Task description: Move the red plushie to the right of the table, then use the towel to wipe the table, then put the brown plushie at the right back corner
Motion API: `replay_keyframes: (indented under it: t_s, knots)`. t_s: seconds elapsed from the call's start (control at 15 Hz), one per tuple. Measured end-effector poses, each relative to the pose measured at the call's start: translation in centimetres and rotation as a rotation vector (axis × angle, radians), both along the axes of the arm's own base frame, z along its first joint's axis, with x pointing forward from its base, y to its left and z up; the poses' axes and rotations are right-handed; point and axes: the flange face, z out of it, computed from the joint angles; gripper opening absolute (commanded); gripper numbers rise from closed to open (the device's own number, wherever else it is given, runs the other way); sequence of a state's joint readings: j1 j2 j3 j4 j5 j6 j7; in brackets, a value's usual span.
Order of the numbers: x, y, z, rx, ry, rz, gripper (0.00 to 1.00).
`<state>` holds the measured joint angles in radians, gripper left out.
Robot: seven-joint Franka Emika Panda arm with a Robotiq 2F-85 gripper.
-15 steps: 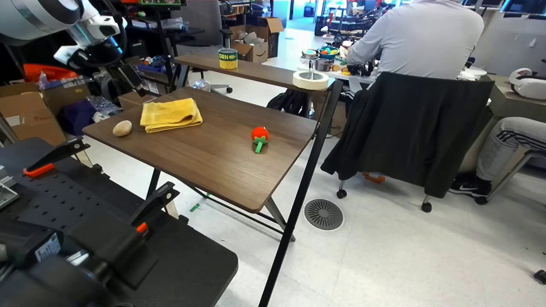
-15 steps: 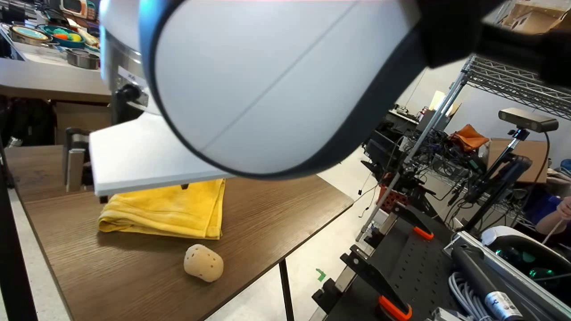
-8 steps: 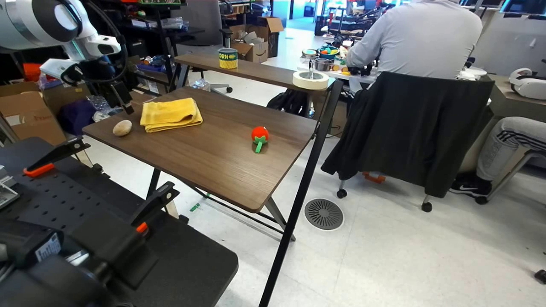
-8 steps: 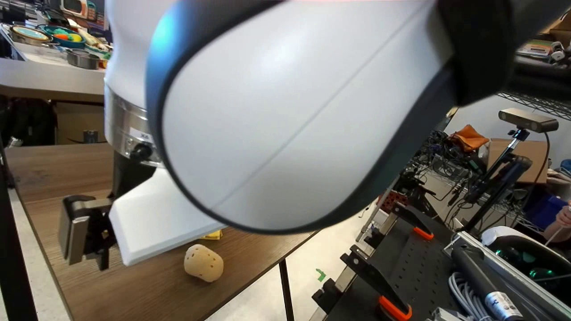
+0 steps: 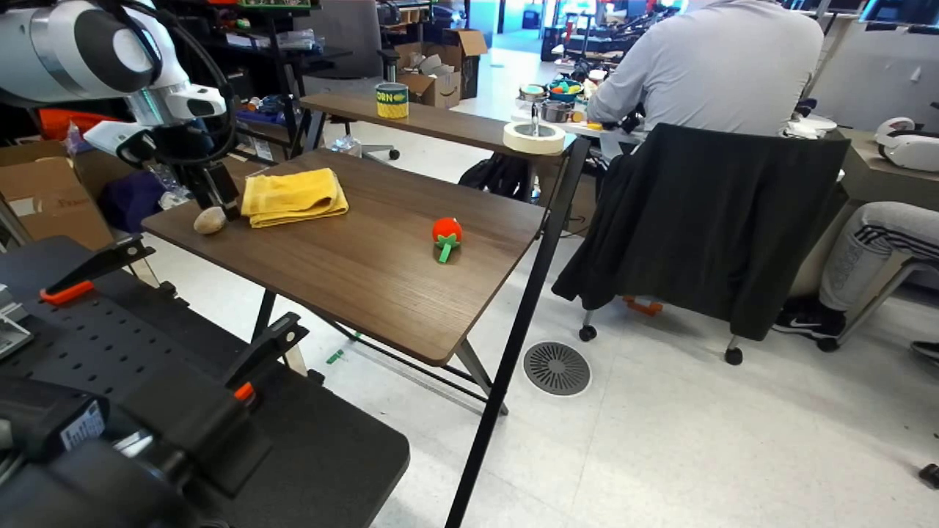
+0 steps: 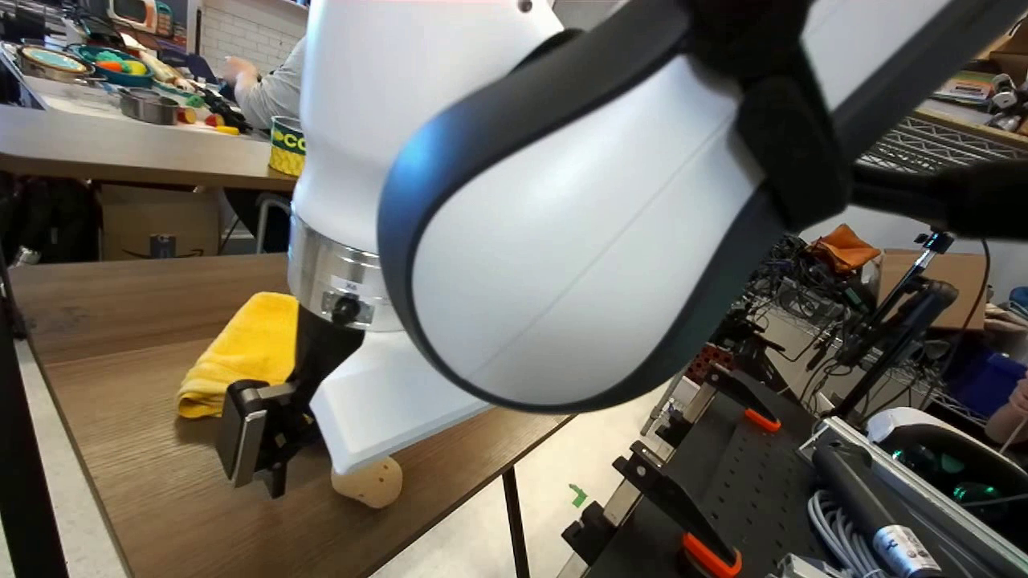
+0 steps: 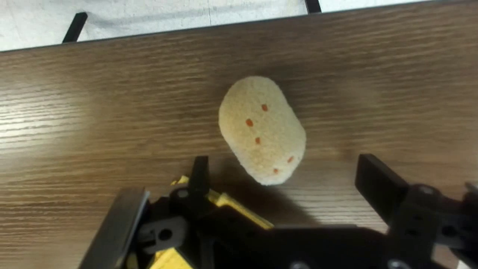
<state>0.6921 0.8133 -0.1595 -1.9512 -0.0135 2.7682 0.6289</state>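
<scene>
Within Reach, Not Yet in Grip

At the left of the dark brown wood-topped table (image 5: 381, 279), as an exterior view showed it, lay the rounded, potato-shaped tan-brown plushie (image 5: 208, 221); picking it up seemed to be the step in hand. It looked light and soft, with a napped skin that would likely cling to the pads rather than slip, and nothing about it suggested fragility. A gentle squeeze would probably be enough, though a shallow bite on its curved end might let it roll away.

At its right side stood the black two-fingered gripper (image 7: 284, 162), spread wide and holding nothing; in the wrist view a gap showed between the tan-brown plushie and either finger. The best hold appeared to be across the toy's short width, at the fat middle, which lay a little beyond the fingertips toward the table edge.

Just right of the gripper sat the folded bright yellow cloth towel (image 5: 293, 196), near enough that a finger might brush it. Well apart, farther right, lay the round bright red plushie (image 5: 446, 229) with green leaves and a green stem.
</scene>
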Motion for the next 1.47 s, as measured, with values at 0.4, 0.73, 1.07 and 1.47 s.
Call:
replay_keyframes:
  t_s: [0.4,0.73,1.07,1.47]
  knots:
    - [-1.0,-0.2,-1.0,0.020,0.079,0.016,0.50]
    - [-0.4,-0.5,-0.4,0.043,0.077,0.000,0.12]
    - [3.2,-4.4,2.2,0.076,-0.004,-0.127,0.02]
    - [10.3,-16.6,7.9,0.099,-0.228,-0.383,0.04]
